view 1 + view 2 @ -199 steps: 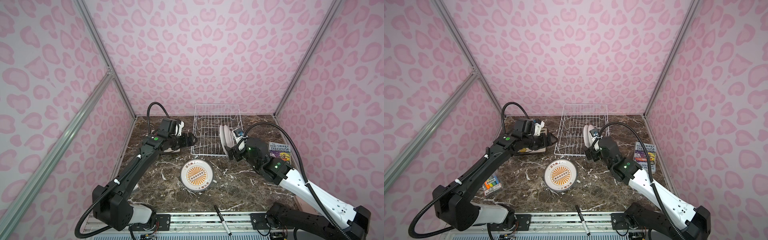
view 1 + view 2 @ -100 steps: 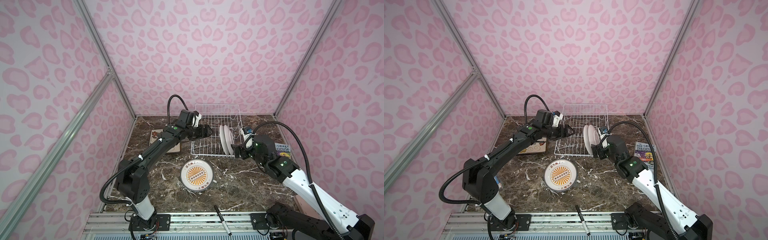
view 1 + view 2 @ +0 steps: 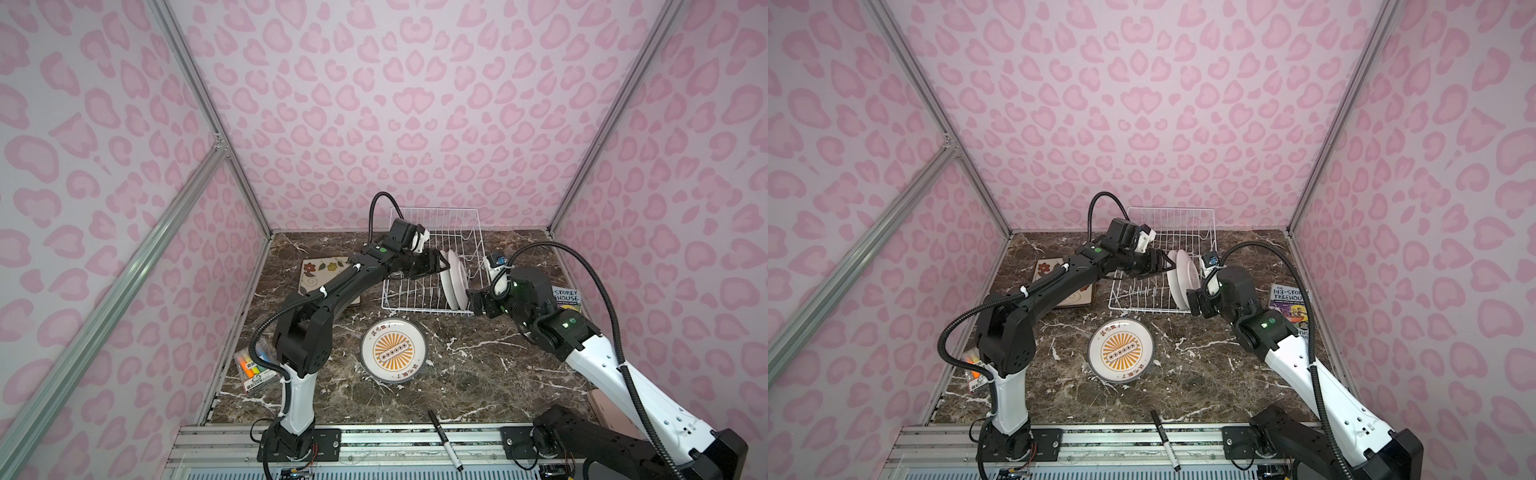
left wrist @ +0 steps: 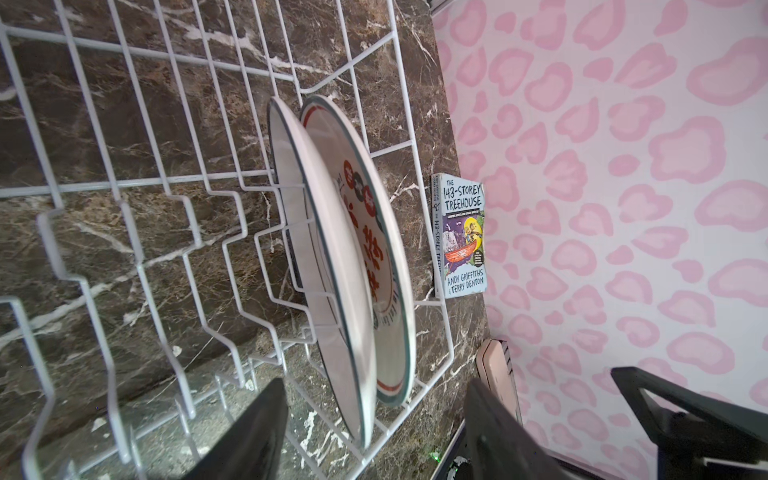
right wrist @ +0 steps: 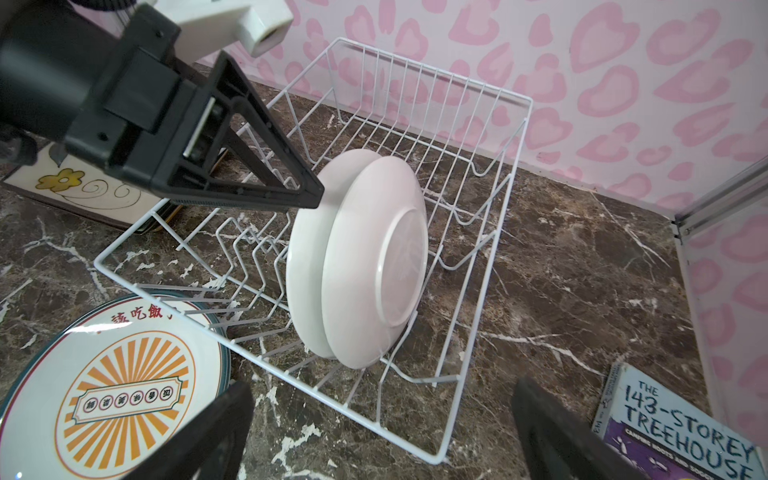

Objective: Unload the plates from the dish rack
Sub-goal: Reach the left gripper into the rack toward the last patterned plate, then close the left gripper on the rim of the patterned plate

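The dish rack (image 3: 434,224) stands at the back centre of the marble counter (image 3: 490,374) in both top views. Two round white plates (image 3: 452,277) stand on edge between the tines at its right end, close together, with their backs turned to the right. The left tool (image 3: 441,264) reaches in from the left at the plates' upper rim. Its jaws are apart, not yet around the pair, with gaps showing in the left wrist view. The right tool (image 3: 473,301) is just beside the rack's front right corner, jaws spread wide and holding nothing. A sunburst plate (image 3: 393,351) lies flat in front of the rack, and a square flowered plate (image 3: 320,270) lies to the rack's left. A book (image 3: 567,296) lies at the right edge.
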### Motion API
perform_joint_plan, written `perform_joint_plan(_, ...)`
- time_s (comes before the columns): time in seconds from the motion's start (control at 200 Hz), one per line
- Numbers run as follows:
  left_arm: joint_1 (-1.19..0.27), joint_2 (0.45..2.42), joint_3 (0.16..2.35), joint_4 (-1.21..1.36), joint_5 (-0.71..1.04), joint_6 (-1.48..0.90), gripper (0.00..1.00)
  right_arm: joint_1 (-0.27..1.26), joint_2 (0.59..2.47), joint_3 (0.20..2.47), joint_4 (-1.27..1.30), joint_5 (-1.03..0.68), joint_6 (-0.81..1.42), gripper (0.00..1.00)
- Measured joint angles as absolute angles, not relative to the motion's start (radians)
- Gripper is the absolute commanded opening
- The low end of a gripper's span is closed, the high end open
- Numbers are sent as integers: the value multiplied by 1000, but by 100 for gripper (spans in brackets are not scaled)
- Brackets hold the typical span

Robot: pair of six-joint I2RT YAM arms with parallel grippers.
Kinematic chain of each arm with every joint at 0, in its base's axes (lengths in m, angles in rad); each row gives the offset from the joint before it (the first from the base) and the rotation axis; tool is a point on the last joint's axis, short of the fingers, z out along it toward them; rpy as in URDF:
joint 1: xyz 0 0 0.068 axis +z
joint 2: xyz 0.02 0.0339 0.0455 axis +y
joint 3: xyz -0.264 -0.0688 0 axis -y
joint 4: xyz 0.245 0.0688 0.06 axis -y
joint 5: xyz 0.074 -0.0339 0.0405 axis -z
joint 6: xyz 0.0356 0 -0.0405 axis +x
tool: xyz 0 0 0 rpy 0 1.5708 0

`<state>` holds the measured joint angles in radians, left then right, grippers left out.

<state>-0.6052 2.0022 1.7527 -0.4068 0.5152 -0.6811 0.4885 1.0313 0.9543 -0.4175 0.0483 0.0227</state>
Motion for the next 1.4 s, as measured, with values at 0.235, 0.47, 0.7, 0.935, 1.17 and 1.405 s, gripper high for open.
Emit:
perform_joint_plan(0.235,-611,2049,1787,-419,512,-682,50,484,1028,943,-413,33,27,99)
perform_joint_plan(0.47,-617,2101,1817,-442,496,-685,48,484,1017,936,-410,26,33,99)
perform_joint_plan(0.7,-622,2130,1855,-447,486,-691,42,482,1015,934,-406,18,34,99)
perform_joint_plan(0.935,-626,2134,1855,-443,483,-710,31,482,1003,910,-382,8,46,99)
perform_joint_plan(1.17,-628,2134,1855,-433,488,-731,30,482,970,881,-356,9,61,99)
perform_joint_plan(1.405,-630,2129,1837,-410,492,-741,18,482,953,867,-345,27,71,99)
